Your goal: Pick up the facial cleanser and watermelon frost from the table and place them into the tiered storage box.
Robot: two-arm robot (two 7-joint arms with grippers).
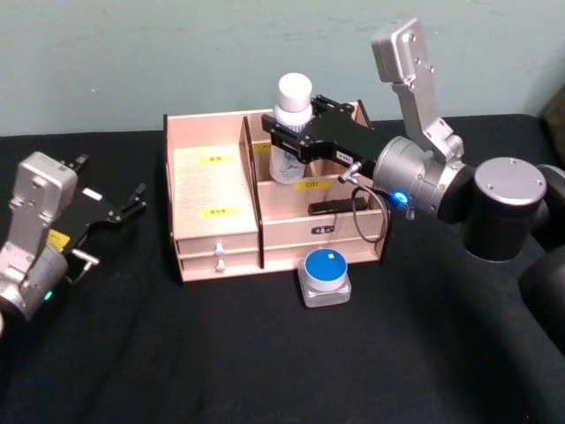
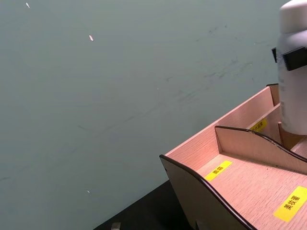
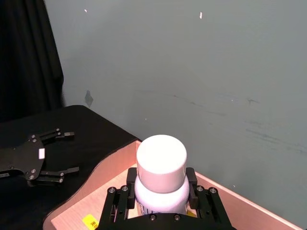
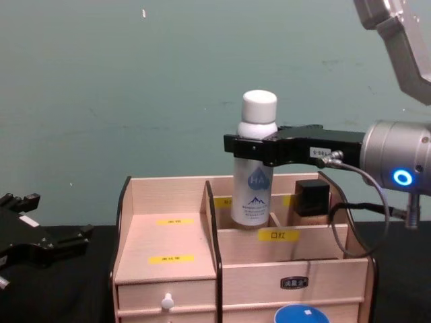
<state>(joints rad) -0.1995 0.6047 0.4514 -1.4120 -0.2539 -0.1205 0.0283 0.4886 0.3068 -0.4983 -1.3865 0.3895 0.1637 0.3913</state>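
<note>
Right pincer [image 1: 287, 132] reaching in over the tiered storage box [image 1: 199, 181] from the right side, jaws closed on the upper body of the facial cleanser [image 1: 284, 163], just below its white cap. Same grip seen from the chest: pincer [image 4: 246, 147] level, bottle [image 4: 258, 182] upright, its lower end still above the labelled front wall of the rear compartment, just right of the tall dark-edged divider. The base is clear of the compartment floor. From the right wrist, black fingers [image 3: 115, 199] on either side of the white-capped bottle [image 3: 161, 158].

Watermelon frost [image 1: 326, 276], a small pale square case with a round blue lid, on the black worktop [image 1: 177, 353] just in front of the box's right half, below the lowest front panel.

Left pincer [image 1: 113, 174] off to the left of the box, well apart from it, low over the worktop, jaws spread wide and holding nothing.
</note>
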